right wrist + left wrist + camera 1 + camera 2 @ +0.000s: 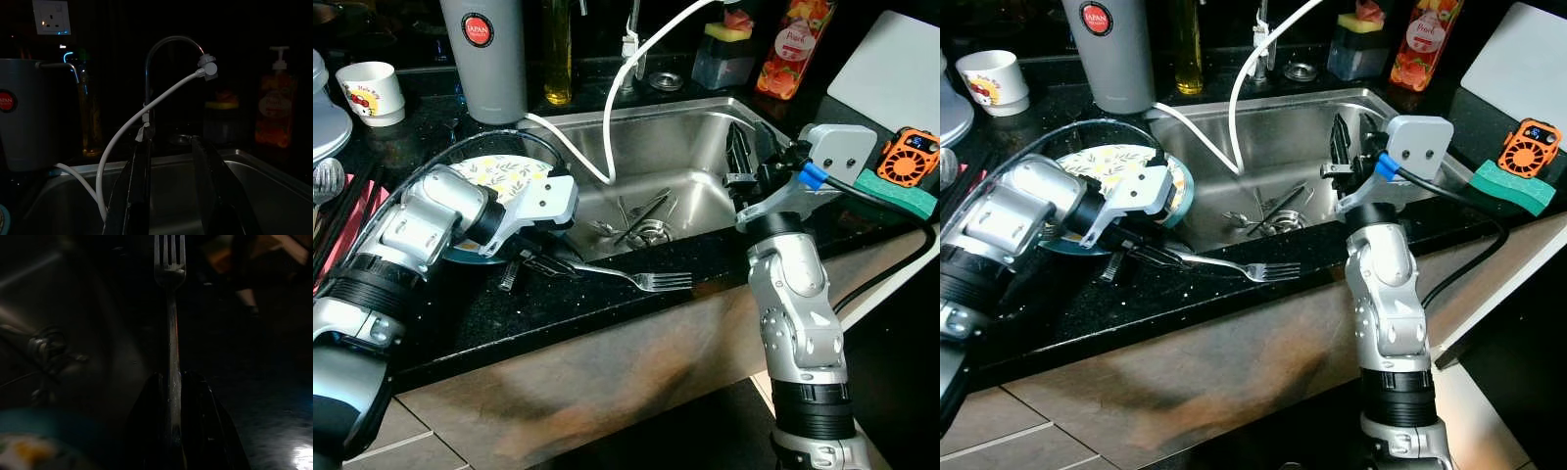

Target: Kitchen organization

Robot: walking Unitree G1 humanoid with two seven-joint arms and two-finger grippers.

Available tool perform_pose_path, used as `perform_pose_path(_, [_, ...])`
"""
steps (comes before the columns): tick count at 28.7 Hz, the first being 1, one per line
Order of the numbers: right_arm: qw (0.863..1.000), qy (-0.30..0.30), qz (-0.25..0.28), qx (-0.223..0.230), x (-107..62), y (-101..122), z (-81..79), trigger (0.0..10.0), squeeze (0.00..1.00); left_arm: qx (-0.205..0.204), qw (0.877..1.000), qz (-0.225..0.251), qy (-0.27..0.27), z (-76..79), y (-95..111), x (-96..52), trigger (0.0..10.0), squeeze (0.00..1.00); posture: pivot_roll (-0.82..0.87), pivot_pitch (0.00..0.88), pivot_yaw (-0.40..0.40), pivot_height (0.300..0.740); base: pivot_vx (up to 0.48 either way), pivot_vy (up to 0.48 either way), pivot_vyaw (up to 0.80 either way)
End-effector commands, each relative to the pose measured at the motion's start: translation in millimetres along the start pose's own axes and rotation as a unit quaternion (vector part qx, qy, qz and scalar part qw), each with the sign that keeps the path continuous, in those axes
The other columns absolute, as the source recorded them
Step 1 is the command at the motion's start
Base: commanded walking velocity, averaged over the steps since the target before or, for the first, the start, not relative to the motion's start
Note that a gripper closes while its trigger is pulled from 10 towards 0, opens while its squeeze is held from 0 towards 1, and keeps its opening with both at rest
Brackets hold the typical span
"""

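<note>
Gripping fork [169, 308]: left gripper [171, 396]. Right wrist view adds faucet [161, 54].

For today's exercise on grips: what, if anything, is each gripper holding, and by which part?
The left gripper holds a fork by its handle end, tines pointing away. The right gripper is open over the sink, holding nothing.

A black speckled countertop [558, 304] with a steel sink [690, 147] set into it carries everything. Just behind the left gripper [540, 262] a floral plate [504, 176] lies on it, with a grey tumbler [487, 59] and a white cup [372, 90] farther back. Beyond the right gripper [740, 162], to its outer side, lie a green sponge [893, 192], an orange fan [913, 154] and a white board [891, 69].
</note>
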State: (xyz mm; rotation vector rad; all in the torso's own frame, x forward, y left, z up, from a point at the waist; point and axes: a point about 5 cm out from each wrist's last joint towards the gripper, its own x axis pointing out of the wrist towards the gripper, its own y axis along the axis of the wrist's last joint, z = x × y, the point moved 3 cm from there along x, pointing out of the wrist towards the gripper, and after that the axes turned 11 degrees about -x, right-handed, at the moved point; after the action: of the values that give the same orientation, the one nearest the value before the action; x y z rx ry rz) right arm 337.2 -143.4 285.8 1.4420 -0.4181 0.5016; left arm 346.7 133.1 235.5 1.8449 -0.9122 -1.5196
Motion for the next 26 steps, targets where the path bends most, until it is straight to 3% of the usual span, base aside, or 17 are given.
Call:
perform_pose_path(1, [1.000, -0.003, -0.005, -0.001, 0.0, -0.8, 2.6, 10.0, 0.00, 0.011, 1.000, 0.011, 0.013, -4.2, 6.7, -1.4, 0.0, 0.00, 0.07, 0.097, -0.063, 0.740, 0.000, 0.000, 0.00])
perform_pose_path(4, [1.000, -0.003, -0.005, -0.002, 0.0, -0.8, 2.9, 10.0, 0.00, 0.011, 0.997, 0.051, 0.051, -14.9, 21.5, -4.0, 0.0, 0.00, 0.07, 0.097, -0.063, 0.740, 0.000, 0.000, 0.00])
perform_pose_path(5, [1.000, -0.004, -0.005, -0.002, 0.0, -1.0, 3.0, 10.0, 0.00, 0.003, 0.992, 0.088, 0.093, -26.9, 34.2, -8.1, 10.0, 0.00, 0.07, 0.097, -0.063, 0.740, 0.000, 0.000, 0.00])
perform_pose_path(6, [1.000, -0.004, -0.005, -0.002, 0.0, -1.1, 3.0, 10.0, 0.00, -0.007, 0.985, 0.116, 0.127, -36.5, 43.8, -11.7, 10.0, 0.00, 0.07, 0.097, -0.063, 0.740, 0.000, 0.000, 0.00])
perform_pose_path(7, [1.000, -0.004, -0.005, -0.002, 0.0, -1.1, 3.0, 10.0, 0.00, -0.007, 0.985, 0.116, 0.127, -36.5, 43.8, -11.7, 10.0, 0.00, 0.07, 0.097, -0.063, 0.740, 0.000, 0.000, 0.00])
perform_pose_path(9, [1.000, -0.003, -0.006, -0.001, 0.0, -1.1, 2.9, 10.0, 0.00, -0.036, 0.965, 0.148, 0.214, -59.0, 54.5, -15.4, 10.0, 0.00, 0.07, 0.097, -0.071, 0.740, 0.000, 0.000, 0.00])
perform_pose_path(11, [1.000, -0.001, -0.006, 0.000, 0.7, -1.8, 2.0, 10.0, 0.00, -0.076, 0.943, 0.181, 0.268, -74.1, 62.9, -10.8, 10.0, 0.00, 0.07, 0.095, -0.073, 0.740, 0.000, 0.000, 0.00])
perform_pose_path(12, [1.000, -0.001, -0.006, 0.000, 0.7, -1.8, 2.0, 10.0, 0.00, -0.076, 0.943, 0.181, 0.268, -74.1, 62.9, -10.8, 10.0, 0.00, 0.07, 0.095, -0.073, 0.740, 0.000, 0.000, 0.00])
perform_pose_path(16, [1.000, 0.001, -0.003, 0.003, 3.0, -0.7, -1.6, 10.0, 0.00, -0.142, 0.909, 0.231, 0.315, -86.8, 81.9, 22.8, 10.0, 0.00, 0.06, 0.088, -0.069, 0.740, 0.000, 0.000, 0.00])
perform_pose_path(17, [1.000, 0.001, -0.003, 0.003, 3.0, -0.7, -1.6, 10.0, 0.00, -0.142, 0.909, 0.231, 0.315, -86.8, 81.9, 22.8, 10.0, 0.00, 0.06, 0.088, -0.069, 0.740, 0.000, 0.000, 0.00])
perform_pose_path(19, [1.000, 0.001, -0.002, 0.004, 3.4, 0.2, -2.2, 10.0, 0.00, -0.174, 0.899, 0.239, 0.324, -88.5, 85.1, 41.8, 10.0, 0.00, 0.06, 0.088, -0.064, 0.740, 0.000, 0.000, 0.00])
perform_pose_path(21, [1.000, 0.001, -0.002, 0.004, 3.4, 0.2, -2.2, 10.0, 0.00, -0.174, 0.899, 0.239, 0.324, -88.5, 85.1, 41.8, 10.0, 0.00, 0.06, 0.088, -0.064, 0.740, 0.000, 0.000, 0.00])
perform_pose_path(22, [1.000, 0.000, -0.002, 0.002, 2.9, 0.4, -1.5, 10.0, 0.00, -0.184, 0.896, 0.239, 0.326, -87.3, 85.9, 54.7, 10.0, 0.12, 0.05, 0.085, -0.060, 0.740, 0.000, 0.000, 0.00])
perform_pose_path(23, [1.000, -0.002, -0.002, 0.000, 2.1, 0.5, -0.2, 10.0, 0.00, -0.199, 0.892, 0.248, 0.321, -85.1, 87.8, 66.3, 10.0, 1.00, 0.04, 0.085, -0.055, 0.740, 0.000, 0.000, 0.00])
perform_pose_path(24, [1.000, -0.005, -0.003, -0.001, 1.0, 0.6, 1.3, 10.0, 0.00, -0.208, 0.881, 0.282, 0.318, -83.7, 95.6, 70.3, 10.0, 1.00, 0.04, 0.087, -0.050, 0.740, 0.000, 0.000, 0.00])
perform_pose_path(26, [1.000, -0.008, -0.004, -0.003, -0.7, 0.5, 3.2, 10.0, 0.00, -0.211, 0.858, 0.348, 0.314, -83.1, 111.8, 62.8, 10.0, 1.00, 0.04, 0.089, -0.048, 0.740, 0.000, 0.000, 0.00])
